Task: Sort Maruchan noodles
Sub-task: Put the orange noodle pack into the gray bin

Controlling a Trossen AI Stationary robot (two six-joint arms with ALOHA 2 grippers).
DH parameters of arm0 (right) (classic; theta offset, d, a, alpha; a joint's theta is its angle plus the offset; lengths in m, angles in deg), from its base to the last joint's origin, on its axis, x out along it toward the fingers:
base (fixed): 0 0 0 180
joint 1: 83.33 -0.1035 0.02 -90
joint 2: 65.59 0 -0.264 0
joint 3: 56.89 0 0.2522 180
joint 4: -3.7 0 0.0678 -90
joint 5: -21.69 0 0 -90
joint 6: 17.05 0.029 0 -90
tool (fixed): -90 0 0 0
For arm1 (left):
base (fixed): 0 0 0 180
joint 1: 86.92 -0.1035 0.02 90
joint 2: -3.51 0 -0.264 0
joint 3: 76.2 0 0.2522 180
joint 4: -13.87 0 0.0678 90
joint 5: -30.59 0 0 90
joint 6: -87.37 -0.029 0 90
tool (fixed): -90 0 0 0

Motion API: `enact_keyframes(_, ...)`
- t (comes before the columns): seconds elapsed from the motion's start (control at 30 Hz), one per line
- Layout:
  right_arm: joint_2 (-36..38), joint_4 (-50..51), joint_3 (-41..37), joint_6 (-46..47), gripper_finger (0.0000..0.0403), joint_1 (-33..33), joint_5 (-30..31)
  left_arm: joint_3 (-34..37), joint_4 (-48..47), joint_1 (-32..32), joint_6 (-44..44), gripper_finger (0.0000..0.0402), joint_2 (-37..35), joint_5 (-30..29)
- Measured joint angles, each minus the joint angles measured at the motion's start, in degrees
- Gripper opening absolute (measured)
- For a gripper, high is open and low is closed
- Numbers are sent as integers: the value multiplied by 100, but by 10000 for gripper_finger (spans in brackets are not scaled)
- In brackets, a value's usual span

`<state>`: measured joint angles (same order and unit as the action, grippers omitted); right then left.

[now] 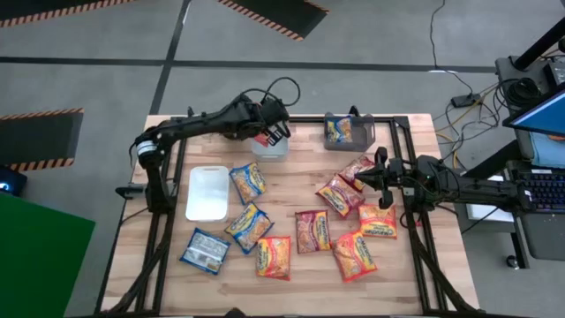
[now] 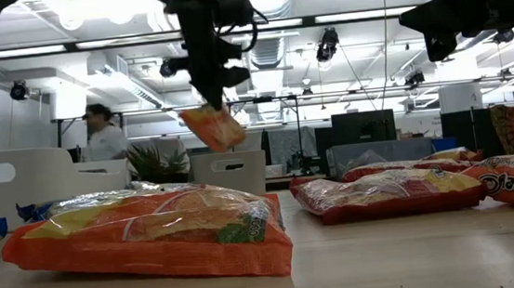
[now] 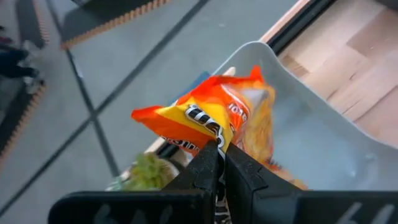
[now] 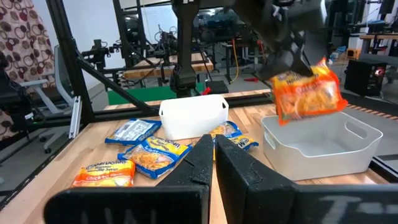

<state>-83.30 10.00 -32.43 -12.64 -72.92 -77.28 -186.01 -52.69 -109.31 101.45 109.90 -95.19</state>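
My left gripper (image 1: 275, 134) is shut on an orange-yellow noodle packet (image 3: 211, 118) and hangs over a white bin (image 1: 269, 150) at the table's far edge. The low view shows that packet (image 2: 214, 127) dangling in the air. My right gripper (image 1: 360, 178) is shut and empty (image 4: 214, 152), hovering above red-pink packets (image 1: 340, 196) on the table's right half. Several more packets lie flat on the wood: orange ones (image 1: 274, 256), blue-yellow ones (image 1: 249, 182), and a blue one (image 1: 205, 249). My left gripper pinches the orange-yellow packet between both fingers at one end edge (image 3: 214, 142), coming from above. The packet hangs tilted below the fingers (image 4: 308, 92), lifted clear over the open white bin (image 4: 323, 146).
A grey bin (image 1: 349, 132) at the far edge holds a blue-yellow packet. Another white bin (image 1: 207, 193) stands on the left half. A small green plant (image 3: 146, 174) sits beyond the far edge. A person (image 2: 102, 134) stands in the room behind. Black frame rails border the table.
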Motion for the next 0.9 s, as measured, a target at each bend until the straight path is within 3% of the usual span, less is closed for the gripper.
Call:
enact_keyframes(0.17, 0, 34, 0, 4, 9, 0, 2, 196, 480, -105, 35, 0, 30, 414)
enact_keyframes(0.57, 0, 120, 2, -1, 9, 0, 9, 761, 1591, -108, 348, 0, 30, 387)
enact_keyframes(0.9, 0, 118, 2, -135, 9, -2, 276, 885, 1727, -108, 593, 3, 30, 386)
